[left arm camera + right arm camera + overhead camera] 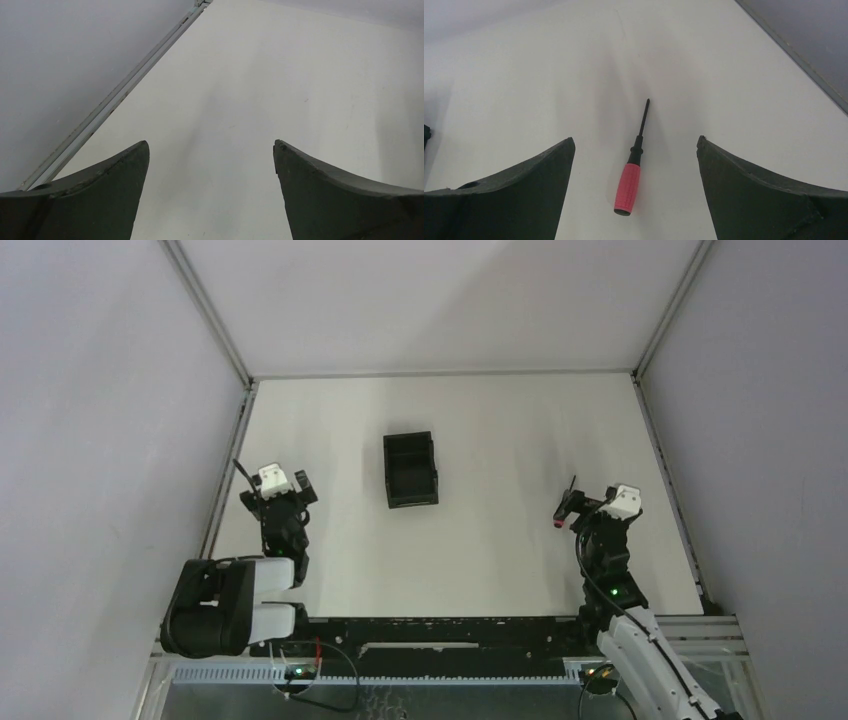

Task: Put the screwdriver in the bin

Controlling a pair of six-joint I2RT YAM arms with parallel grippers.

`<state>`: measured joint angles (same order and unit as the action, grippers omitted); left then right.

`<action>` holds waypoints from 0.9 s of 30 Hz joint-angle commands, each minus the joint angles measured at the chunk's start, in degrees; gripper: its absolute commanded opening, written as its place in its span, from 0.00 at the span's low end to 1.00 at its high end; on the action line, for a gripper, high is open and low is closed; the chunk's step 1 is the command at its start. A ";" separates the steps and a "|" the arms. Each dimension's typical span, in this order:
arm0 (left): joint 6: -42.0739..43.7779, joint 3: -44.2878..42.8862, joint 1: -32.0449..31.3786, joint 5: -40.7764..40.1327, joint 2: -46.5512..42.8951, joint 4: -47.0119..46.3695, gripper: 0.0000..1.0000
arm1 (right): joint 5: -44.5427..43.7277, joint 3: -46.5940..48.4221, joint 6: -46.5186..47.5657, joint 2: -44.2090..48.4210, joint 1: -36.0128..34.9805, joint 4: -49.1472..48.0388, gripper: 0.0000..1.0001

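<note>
The screwdriver (pixel 627 187) lies flat on the white table, its red handle toward the camera and its thin dark shaft pointing away. My right gripper (pixel 635 141) hovers over it, open wide, one finger on each side and neither touching it. From above, the screwdriver (pixel 557 524) shows just left of the right gripper (pixel 578 512). The black bin (pixel 388 472) stands open-topped in the middle of the table, well to the left of the right arm. My left gripper (pixel 211 142) is open over bare table near the left rail, with nothing between its fingers; seen from above, the left gripper (pixel 282 496) is left of the bin.
A metal rail (pixel 110 102) runs along the table's left edge, close to the left gripper. Another rail (pixel 668 490) borders the right side. Grey walls enclose the table on three sides.
</note>
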<state>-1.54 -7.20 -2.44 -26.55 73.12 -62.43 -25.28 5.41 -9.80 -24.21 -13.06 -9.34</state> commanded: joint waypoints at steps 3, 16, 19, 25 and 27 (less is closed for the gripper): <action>-0.04 -2.84 0.34 0.70 -0.45 -1.11 0.98 | -3.94 7.05 -6.30 -3.48 1.44 -0.44 1.00; -0.04 -2.78 0.33 0.71 -0.48 -1.09 0.98 | 12.62 49.71 -9.06 -40.38 11.53 42.88 0.90; -0.04 -2.86 0.33 0.71 -0.45 -1.11 0.98 | 17.04 52.06 -8.33 -48.49 12.61 45.90 0.84; -0.04 -2.86 0.33 0.70 -0.43 -1.11 0.98 | 22.11 51.98 -6.81 -63.09 14.56 45.73 0.67; -0.04 -2.85 0.34 0.71 -0.46 -1.11 0.98 | 23.10 51.98 -6.61 -67.14 14.63 45.38 0.65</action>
<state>-1.52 -7.20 -2.44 -26.55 73.12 -62.43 -6.63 56.77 -17.06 -86.54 1.23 33.71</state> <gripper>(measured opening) 0.985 0.664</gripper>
